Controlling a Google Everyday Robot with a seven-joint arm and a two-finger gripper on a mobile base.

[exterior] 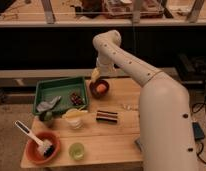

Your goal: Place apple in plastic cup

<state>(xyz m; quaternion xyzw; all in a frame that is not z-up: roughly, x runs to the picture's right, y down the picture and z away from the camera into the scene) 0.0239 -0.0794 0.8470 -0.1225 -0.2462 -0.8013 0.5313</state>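
Observation:
The apple [101, 87], small and orange-red, lies inside the dark bowl [99, 92] at the back of the wooden table. My gripper [95, 75] hangs well above the bowl's left rim, high above the apple. The plastic cup [76, 150], a short translucent yellow-green tumbler, stands near the table's front edge, well to the front left of the gripper.
A green tray [61, 93] holds a grey cloth [47, 105] and a dark item [76, 98]. A green round fruit [46, 117], a clear cup with yellow contents [74, 118], a striped dark block [106, 116] and an orange bowl with a brush [41, 145] stand on the table.

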